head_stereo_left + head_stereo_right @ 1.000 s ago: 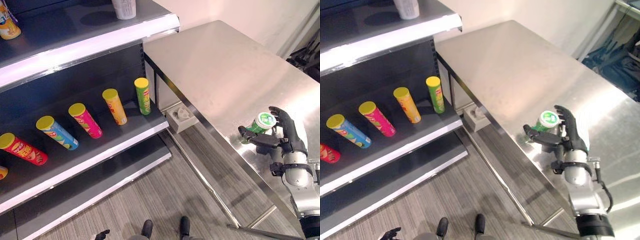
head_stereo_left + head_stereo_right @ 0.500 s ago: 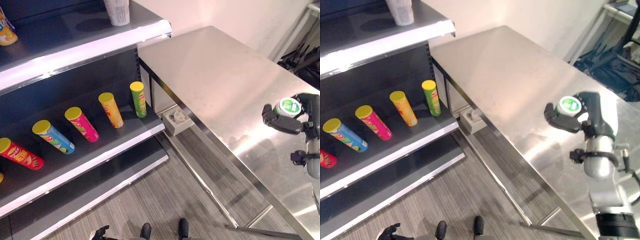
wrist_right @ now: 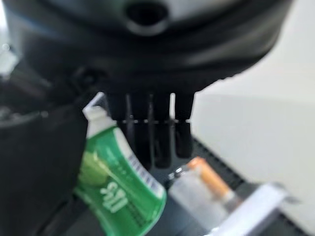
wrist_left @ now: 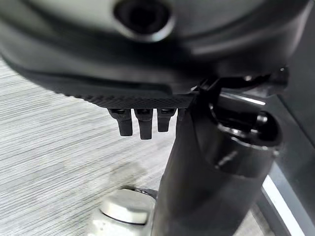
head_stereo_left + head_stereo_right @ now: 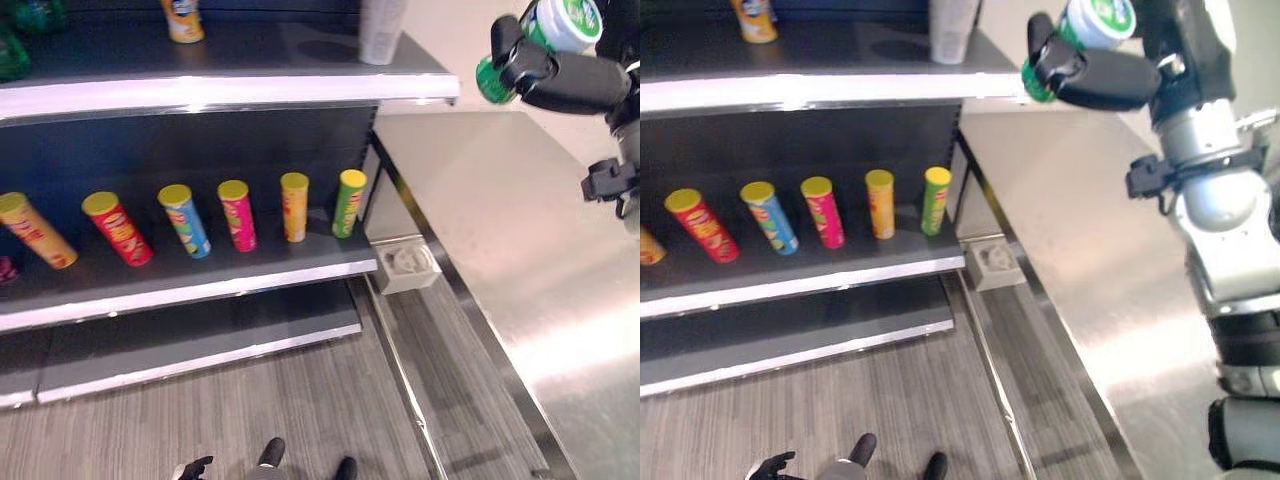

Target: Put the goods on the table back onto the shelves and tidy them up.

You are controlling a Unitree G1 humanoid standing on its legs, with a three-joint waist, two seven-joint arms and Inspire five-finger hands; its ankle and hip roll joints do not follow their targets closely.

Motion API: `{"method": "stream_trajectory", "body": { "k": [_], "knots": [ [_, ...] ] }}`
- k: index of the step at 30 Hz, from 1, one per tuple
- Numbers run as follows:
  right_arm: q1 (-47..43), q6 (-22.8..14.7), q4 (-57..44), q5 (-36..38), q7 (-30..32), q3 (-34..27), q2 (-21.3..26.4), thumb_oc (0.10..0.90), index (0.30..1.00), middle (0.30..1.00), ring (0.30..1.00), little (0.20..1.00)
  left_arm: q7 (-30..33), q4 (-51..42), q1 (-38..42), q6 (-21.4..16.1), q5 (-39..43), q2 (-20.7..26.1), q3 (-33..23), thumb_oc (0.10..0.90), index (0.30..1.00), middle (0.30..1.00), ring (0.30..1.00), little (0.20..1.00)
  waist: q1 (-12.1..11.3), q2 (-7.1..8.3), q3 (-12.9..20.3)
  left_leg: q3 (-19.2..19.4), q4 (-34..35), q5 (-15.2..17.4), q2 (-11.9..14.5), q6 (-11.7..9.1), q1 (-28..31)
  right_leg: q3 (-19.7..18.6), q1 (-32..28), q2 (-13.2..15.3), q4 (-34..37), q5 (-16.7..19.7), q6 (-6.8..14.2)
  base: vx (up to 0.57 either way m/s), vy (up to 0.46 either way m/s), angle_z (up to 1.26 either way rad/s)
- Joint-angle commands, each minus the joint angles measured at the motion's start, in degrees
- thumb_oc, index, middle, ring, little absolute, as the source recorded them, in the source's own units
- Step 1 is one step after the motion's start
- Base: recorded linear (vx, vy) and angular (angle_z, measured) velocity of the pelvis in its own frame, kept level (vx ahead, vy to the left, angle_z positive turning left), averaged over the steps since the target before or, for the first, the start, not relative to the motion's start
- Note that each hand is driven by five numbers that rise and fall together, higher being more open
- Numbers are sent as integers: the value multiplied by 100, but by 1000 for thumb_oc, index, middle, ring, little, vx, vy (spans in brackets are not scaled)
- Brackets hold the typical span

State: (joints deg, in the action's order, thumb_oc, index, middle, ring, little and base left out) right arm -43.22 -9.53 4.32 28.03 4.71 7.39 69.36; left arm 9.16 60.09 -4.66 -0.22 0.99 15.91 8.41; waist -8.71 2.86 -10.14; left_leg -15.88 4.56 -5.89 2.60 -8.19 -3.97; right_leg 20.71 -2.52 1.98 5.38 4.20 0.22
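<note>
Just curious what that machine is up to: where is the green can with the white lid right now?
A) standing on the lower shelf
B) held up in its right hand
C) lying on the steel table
B: the right hand has its fingers curled round the green can, raised beside the top shelf.

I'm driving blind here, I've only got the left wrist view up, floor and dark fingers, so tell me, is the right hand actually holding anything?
Observer: Yes. The right hand is curled round a green can with a white lid, raised beside the top shelf.
Operator: Anything already on that shelf near it?
Observer: A pale cup stands near the shelf's right end, and an orange bottle further left.
Operator: And the shelf below?
Observer: A row of tube cans with yellow lids stands along the lower shelf.
</note>
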Motion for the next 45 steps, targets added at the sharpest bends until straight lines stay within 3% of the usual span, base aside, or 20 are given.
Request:
{"method": "stream_trajectory", "body": {
  "k": [1, 3, 7, 8, 12, 14, 15, 16, 17, 18, 19, 20, 25, 30, 45],
  "knots": [
    [-520, -401, -26, 560, 93, -62, -8, 400, 300, 300, 300, 300, -38, 10, 48, -142, -63, 459, 157, 800, 900, 900, 900, 900, 204, 295, 450, 1665, -106, 242, 367, 125, 46, -215, -15, 363, -430, -683, 556, 69, 128, 98],
    [-823, -429, 166, 823, 21, 194, -134, 400, 300, 300, 300, 300, -44, 154, 7, -134, -128, 416, 228, 800, 900, 900, 900, 900, 193, 186, 629, 1632, -18, 258, 254, 158, 141, -68, -170, 491, -408, -675, 634, 144, 174, 72],
    [-1271, -438, 421, 991, 19, 557, -213, 400, 300, 300, 300, 300, -21, 232, 22, -141, -135, 426, 268, 800, 900, 900, 900, 900, 137, 131, 691, 1555, -10, 344, 70, 231, 206, -37, -241, 664, -478, -734, 685, 101, 221, 31],
    [-1628, -397, 572, 1070, 12, 869, -259, 400, 300, 300, 300, 300, 2, 281, 21, -141, -127, 443, 299, 800, 900, 900, 900, 900, 82, 90, 740, 1477, -5, 427, -133, 332, 269, -13, -209, 907, -728, -779, 730, 84, 292, 31],
    [-1908, -347, 792, 1006, 35, 1133, -284, 400, 300, 300, 300, 300, 6, 331, 43, -149, -116, 473, 334, 800, 900, 900, 900, 900, 54, 29, 763, 1412, 12, 524, -355, 464, 362, -42, -91, 1240, -1231, -791, 784, 65, 220, 21],
    [-2269, -266, 976, 962, 74, 1479, -334, 400, 300, 300, 300, 300, 25, 344, 117, -138, -83, 530, 407, 800, 900, 900, 900, 900, 83, 9, 698, 1304, 44, 548, -521, 581, 472, -175, 138, 1515, -1875, -575, 758, 54, 212, 19],
    [-2357, -268, 1066, 938, 103, 1573, -332, 400, 300, 300, 300, 300, 49, 334, 147, -142, -85, 579, 417, 800, 900, 900, 900, 900, 93, 4, 661, 1236, 44, 545, -537, 610, 459, -330, 274, 1516, -2073, -506, 762, 26, 83, 15],
    [-2570, -180, 1239, 929, 61, 1820, -314, 400, 300, 300, 300, 300, 39, 320, 215, -157, -76, 685, 475, 800, 900, 900, 900, 900, 165, 24, 626, 1106, 44, 538, -526, 604, 447, -850, 545, 1208, -2026, -535, 721, 1, -5, 11],
    [-2632, -185, 1262, 937, 58, 1875, -313, 400, 300, 300, 300, 300, 38, 321, 221, -157, -76, 666, 468, 800, 900, 900, 900, 900, 164, 0, 647, 1116, 44, 520, -516, 606, 408, -857, 575, 1193, -1992, -492, 717, 24, -46, 48],
    [-2891, -152, 1442, 973, 30, 2109, -290, 400, 300, 300, 300, 300, 33, 306, 262, -180, -41, 707, 468, 800, 900, 900, 900, 900, 184, 5, 616, 1048, 44, 525, -513, 587, 407, -1175, 723, 982, -1755, -473, 761, 68, -115, 47],
    [-3504, 19, 1973, 824, 34, 2625, -134, 400, 300, 300, 300, 300, 64, 297, 299, -136, -60, 824, 499, 800, 900, 900, 900, 900, 226, 105, 505, 903, 44, 521, -549, 537, 411, -1745, 778, 618, -974, -349, 938, 102, -126, 37],
    [-3549, -10, 1913, 915, -103, 2771, -300, 400, 300, 300, 300, 300, 49, 266, 287, -144, -50, 790, 510, 800, 900, 900, 900, 900, 219, 146, 528, 869, 42, 508, -574, 529, 411, -1818, 723, 598, -840, -276, 899, 86, -98, -2],
    [-3584, 82, 2409, 1142, -198, 2967, -702, 400, 300, 300, 300, 300, 79, 352, 191, -157, 140, 523, 470, 800, 900, 900, 900, 900, 124, 285, 722, 786, 44, 591, -441, 447, 501, -1680, 275, 513, -282, -163, 853, 117, -102, 33],
    [-3508, 106, 2341, 1250, -303, 2994, -788, 400, 300, 300, 300, 300, 74, 465, 115, -114, 98, 421, 530, 800, 900, 900, 900, 900, 72, 361, 799, 696, 44, 623, -390, 422, 526, -1525, 102, 528, -191, -225, 833, 57, -43, 20],
    [-3254, 249, 2390, 1313, -503, 3046, -992, 400, 300, 300, 300, 300, 54, 589, -34, -78, 214, 357, 446, 800, 900, 900, 900, 900, -71, 499, 739, 603, 44, 654, -411, 438, 466, -1391, 127, 652, -192, -243, 842, 14, -3, 5]
  ]
}}
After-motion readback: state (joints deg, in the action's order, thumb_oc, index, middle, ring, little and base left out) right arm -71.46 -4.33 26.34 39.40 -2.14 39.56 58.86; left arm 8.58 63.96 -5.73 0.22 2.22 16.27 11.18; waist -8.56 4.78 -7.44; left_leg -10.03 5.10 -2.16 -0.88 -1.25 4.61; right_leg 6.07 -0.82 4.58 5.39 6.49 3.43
